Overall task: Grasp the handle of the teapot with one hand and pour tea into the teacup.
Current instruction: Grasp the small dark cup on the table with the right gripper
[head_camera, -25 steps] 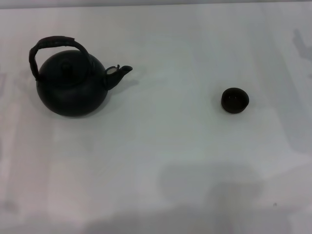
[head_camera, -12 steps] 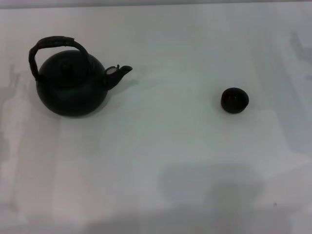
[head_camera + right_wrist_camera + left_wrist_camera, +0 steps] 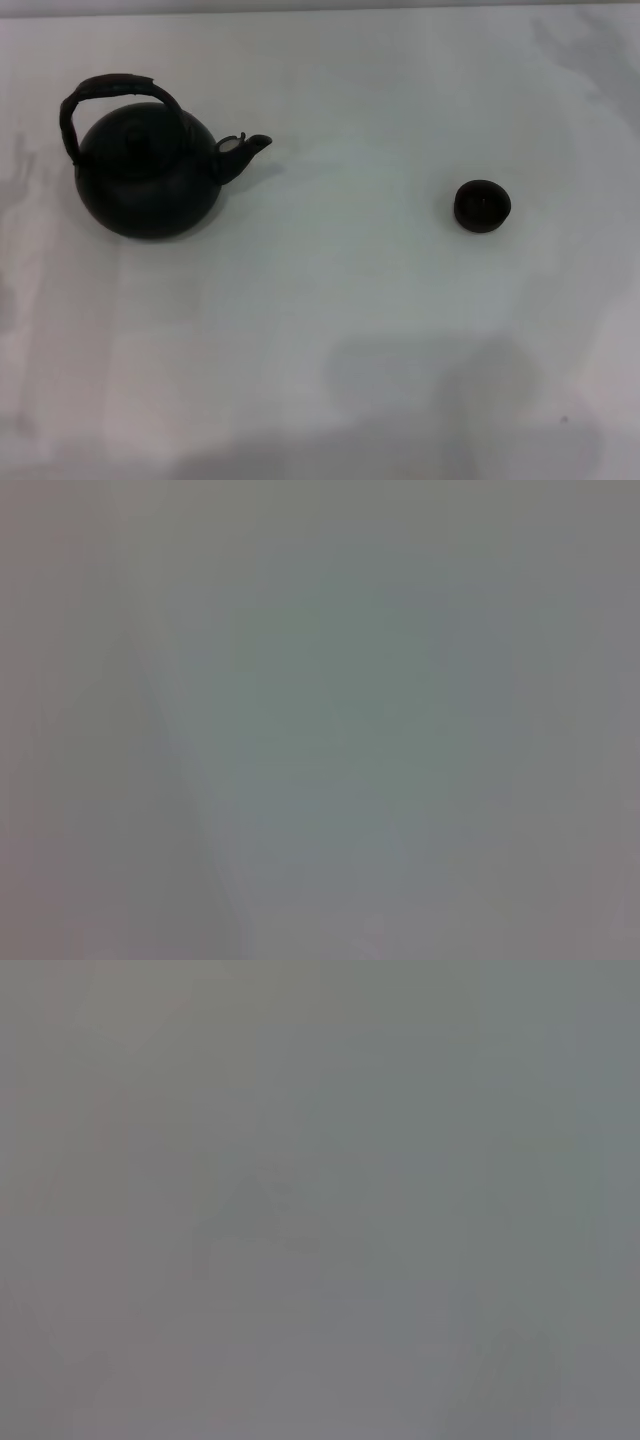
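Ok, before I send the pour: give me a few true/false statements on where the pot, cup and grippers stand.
1. The teapot stands upright on the table. True.
2. Its spout points toward the teacup. True.
3. A gripper is clamped on the handle. False: no gripper shows in any view; the handle is free.
4. The teacup sits against the teapot. False: they stand well apart, cup on the robot's right.
5. The lid is off. False: it sits on the pot.

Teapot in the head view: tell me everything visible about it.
The teapot is round-bellied, matte black, looking like cast iron, and stands upright on the white table at the robot's left. Its knobbed lid is on, its short curved spout points toward the teacup, well apart from it. The handle arches over the top. No pincer touches it.
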{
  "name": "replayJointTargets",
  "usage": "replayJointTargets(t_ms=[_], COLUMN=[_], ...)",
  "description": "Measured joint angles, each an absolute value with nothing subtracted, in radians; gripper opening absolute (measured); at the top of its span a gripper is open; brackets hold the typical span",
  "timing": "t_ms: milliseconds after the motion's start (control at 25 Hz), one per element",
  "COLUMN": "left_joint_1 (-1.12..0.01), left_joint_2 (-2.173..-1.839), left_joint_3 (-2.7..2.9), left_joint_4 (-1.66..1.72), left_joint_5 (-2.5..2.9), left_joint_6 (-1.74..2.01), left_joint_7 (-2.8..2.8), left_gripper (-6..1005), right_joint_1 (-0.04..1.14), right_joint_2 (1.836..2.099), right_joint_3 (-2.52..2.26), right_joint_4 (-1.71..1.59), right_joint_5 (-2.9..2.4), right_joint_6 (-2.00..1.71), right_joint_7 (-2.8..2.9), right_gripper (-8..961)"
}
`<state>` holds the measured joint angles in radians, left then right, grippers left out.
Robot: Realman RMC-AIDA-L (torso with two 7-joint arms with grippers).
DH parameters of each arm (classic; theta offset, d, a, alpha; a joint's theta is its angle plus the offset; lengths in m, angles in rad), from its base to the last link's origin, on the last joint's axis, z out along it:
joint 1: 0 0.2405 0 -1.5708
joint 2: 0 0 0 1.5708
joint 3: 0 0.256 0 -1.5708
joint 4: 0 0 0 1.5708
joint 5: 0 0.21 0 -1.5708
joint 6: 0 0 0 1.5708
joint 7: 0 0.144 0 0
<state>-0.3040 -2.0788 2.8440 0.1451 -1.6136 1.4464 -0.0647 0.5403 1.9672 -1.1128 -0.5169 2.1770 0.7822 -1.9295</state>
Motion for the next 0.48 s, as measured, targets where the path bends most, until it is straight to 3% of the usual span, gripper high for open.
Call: replayJointTargets(t_ms=[360, 480], left_joint_1=[-0.312, -0.316], left_joint_2=[-2.078, -2.078], left_joint_3=[2.842, 2.842], left_joint_4=[0.148, 0.149], left_joint_5=[-1.646, -1.661], left_joint_6=[1.443, 1.442], left_joint_7=[-0.064, -0.065], left_gripper=[830, 830], right_joint_1=[0.608, 0.639], right_joint_2=[1.871, 1.862], right_joint_3=[-1.187, -1.153], right_joint_4=[-0.964, -1.089], right_joint_5=[1.449, 1.241], right_joint_6=[0.900, 1.064], right_joint_7=[-1.094, -0.909], right_gripper=[823, 822])
